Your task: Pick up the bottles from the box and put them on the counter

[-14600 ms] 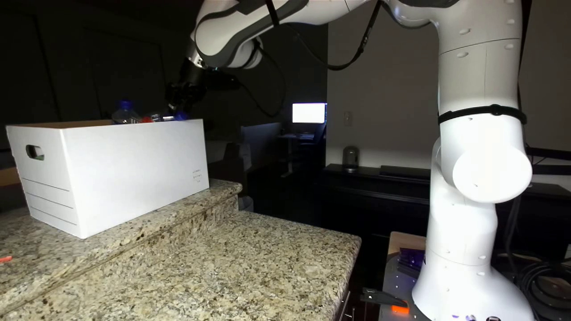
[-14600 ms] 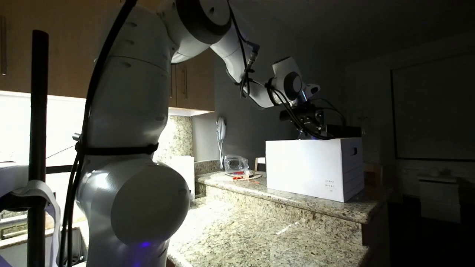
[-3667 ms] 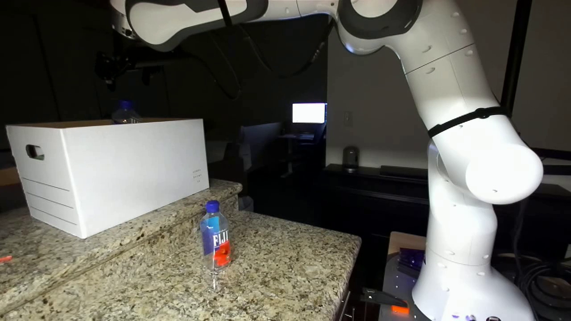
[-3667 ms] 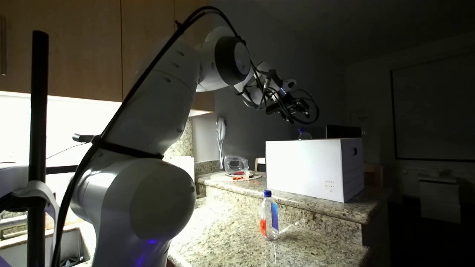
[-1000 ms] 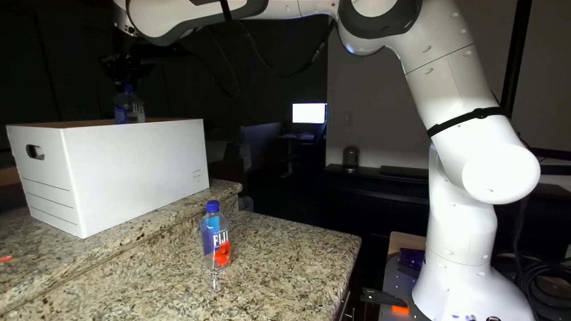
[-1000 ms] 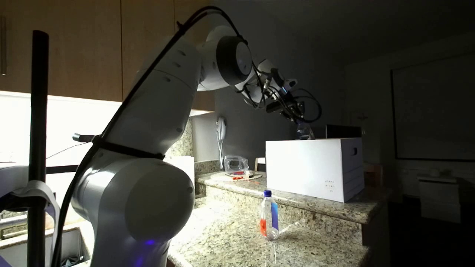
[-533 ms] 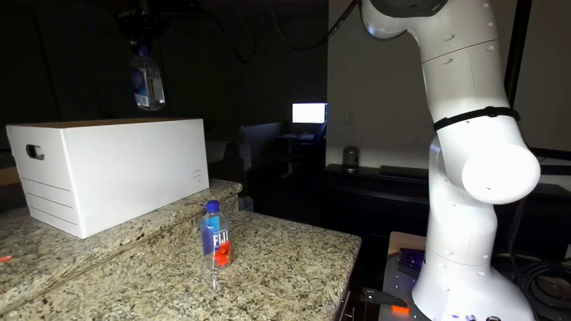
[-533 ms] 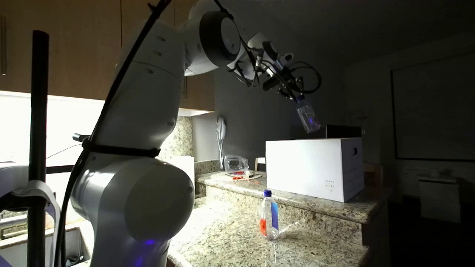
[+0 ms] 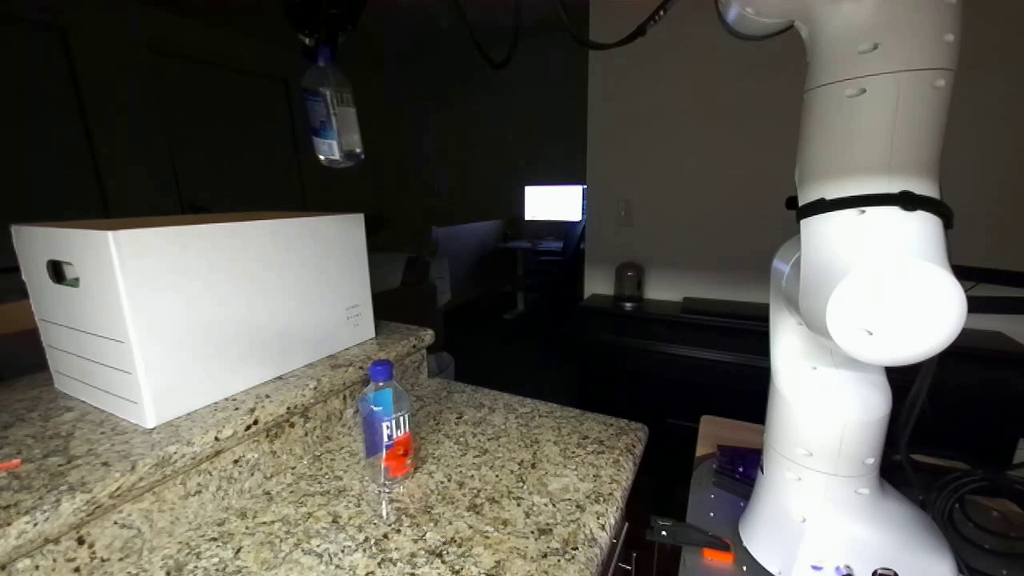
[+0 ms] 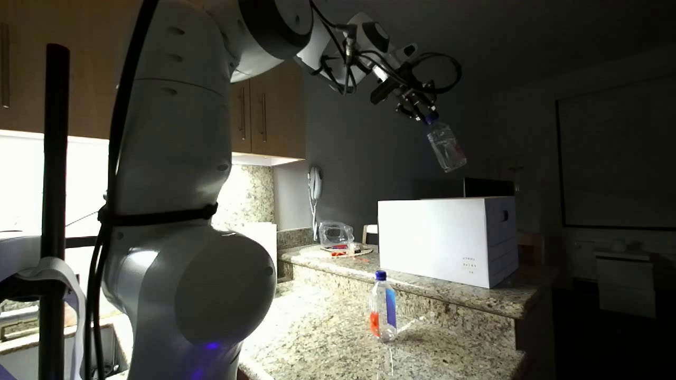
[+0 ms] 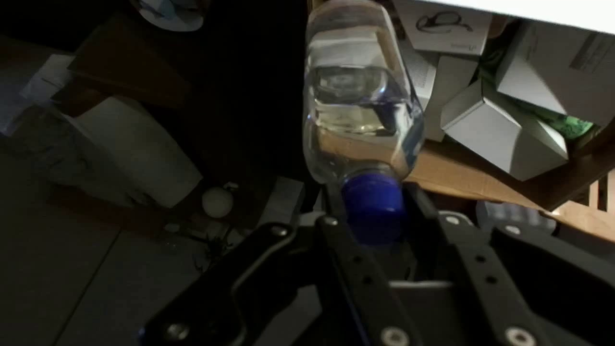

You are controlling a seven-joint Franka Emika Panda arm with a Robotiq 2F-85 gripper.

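My gripper is shut on the blue cap of a clear bottle with a blue label [image 9: 334,120]. The gripper [image 10: 424,115] holds this bottle tilted, in the air above the white box [image 10: 433,240]. In the wrist view the cap sits between the fingertips [image 11: 372,204] and the bottle [image 11: 358,105] points away from them. A second bottle [image 9: 386,428], with a red-orange bottom, stands upright on the lower granite counter [image 9: 512,488]; it also shows in an exterior view [image 10: 383,311]. The box [image 9: 248,312] stands on the raised counter ledge. The gripper is dark and partly cut off at the top in an exterior view.
In the wrist view several small white cartons [image 11: 483,132] lie inside the box. A clear plastic container [image 10: 336,234] and small red items [image 10: 338,253] lie on the ledge beyond the box. The ledge's step [image 10: 459,316] drops to the lower counter.
Since the oldest frames, the red-orange-bottomed bottle has come from the box onto the lower counter. The gripper took the other bottle by its cap, raised it out of the box and moved along above it.
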